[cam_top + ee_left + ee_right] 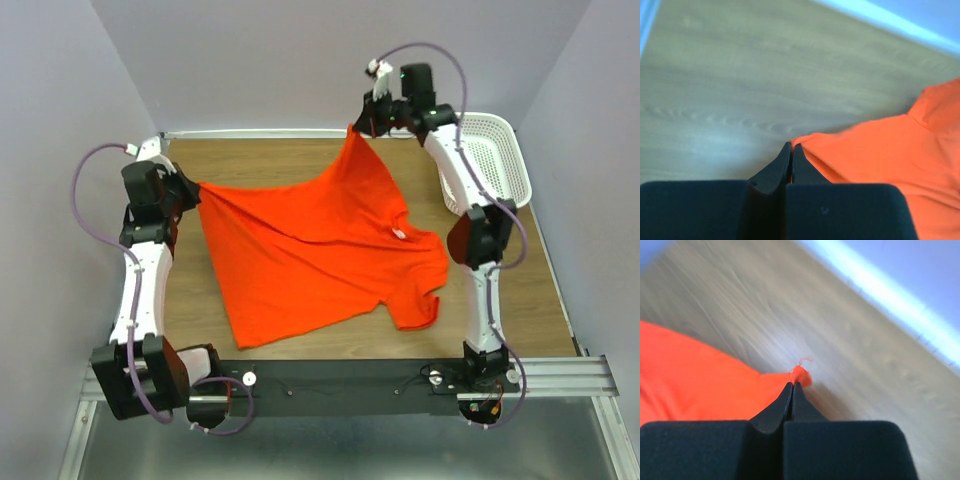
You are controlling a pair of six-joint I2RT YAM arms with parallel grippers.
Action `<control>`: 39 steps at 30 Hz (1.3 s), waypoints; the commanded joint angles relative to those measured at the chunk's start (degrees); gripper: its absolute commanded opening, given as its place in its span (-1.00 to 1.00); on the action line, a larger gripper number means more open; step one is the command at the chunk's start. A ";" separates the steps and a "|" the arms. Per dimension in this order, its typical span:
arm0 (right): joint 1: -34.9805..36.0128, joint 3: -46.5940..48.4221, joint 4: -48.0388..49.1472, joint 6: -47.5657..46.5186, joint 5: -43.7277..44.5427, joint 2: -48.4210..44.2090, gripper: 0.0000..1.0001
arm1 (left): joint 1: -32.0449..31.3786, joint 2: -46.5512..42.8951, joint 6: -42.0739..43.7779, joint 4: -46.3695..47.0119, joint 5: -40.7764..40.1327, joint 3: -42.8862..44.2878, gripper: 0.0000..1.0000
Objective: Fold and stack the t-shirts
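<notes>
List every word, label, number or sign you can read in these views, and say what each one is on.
No text can be read in any of the three views.
The white neck label on the orange t-shirt: too small to read; whether it carries print cannot be told.
The white basket: no lettering shows.
Both wrist views: blurred, only cloth and wood, no marks.

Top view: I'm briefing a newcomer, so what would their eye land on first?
The bright orange t-shirt, spread across the middle of the wooden table. It is held between the left gripper, shut on its left corner, and the right gripper, shut on its far corner. A white basket sits far right.
</notes>
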 commanded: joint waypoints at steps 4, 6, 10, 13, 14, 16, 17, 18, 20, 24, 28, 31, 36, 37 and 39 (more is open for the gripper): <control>-0.11 3.11 0.87 -3.96 2.58 -21.13 -0.99 | -0.17 -7.99 -4.28 -1.47 -0.13 13.99 -1.00; -0.11 6.27 0.96 -4.05 4.07 -24.12 -0.99 | -0.17 -9.48 -5.51 -1.65 0.04 15.49 -1.00; -0.11 10.14 2.01 -4.05 6.10 -31.15 -0.99 | -0.26 -13.87 -8.41 -1.30 0.30 20.23 -1.00; -0.11 10.15 4.12 -3.69 7.77 -37.57 -0.99 | -0.26 -16.95 -9.91 -0.95 -0.66 23.31 -1.00; -0.11 10.24 5.61 -3.43 8.81 -40.72 -0.99 | -0.17 -17.74 -10.61 -0.95 -1.45 25.50 -1.00; -0.11 10.41 7.45 -2.99 9.70 -43.37 -0.99 | -0.17 -19.94 -11.14 -0.51 -1.98 28.84 -1.00; -0.11 10.59 7.90 -2.82 10.57 -44.95 -0.99 | -0.17 -20.91 -11.32 -0.42 -2.94 29.73 -1.00; -0.11 11.46 8.08 -2.55 11.02 -46.88 -0.99 | -0.26 -22.83 -11.75 0.19 -3.56 30.61 -1.00; -0.11 14.10 7.82 -2.20 12.60 -48.21 -0.99 | -0.17 -25.04 -12.11 1.07 -6.10 32.63 -1.00; -0.11 13.49 7.64 -2.64 14.44 -50.85 -0.99 | -0.17 -29.96 -12.99 3.18 -9.79 34.57 -1.00; -0.12 12.61 7.64 -3.43 16.03 -52.26 -0.99 | -0.17 -32.43 -13.69 3.27 -10.51 35.89 -1.00; -0.20 9.90 7.64 -4.39 17.00 -52.52 -0.99 | -0.17 -32.34 -14.30 3.45 -9.72 31.96 -1.00; -0.20 -7.04 8.43 -6.86 17.35 -54.20 -0.99 | -0.17 -29.28 -15.71 7.30 -3.93 18.78 -1.00; -0.20 -10.38 8.69 -7.29 17.26 -54.11 -0.99 | -0.17 -28.40 -15.89 8.19 -3.22 16.23 -1.00; -0.20 -22.33 11.15 -8.00 17.35 -53.84 -0.99 | -0.17 -26.38 -15.98 10.21 -0.93 7.97 -1.00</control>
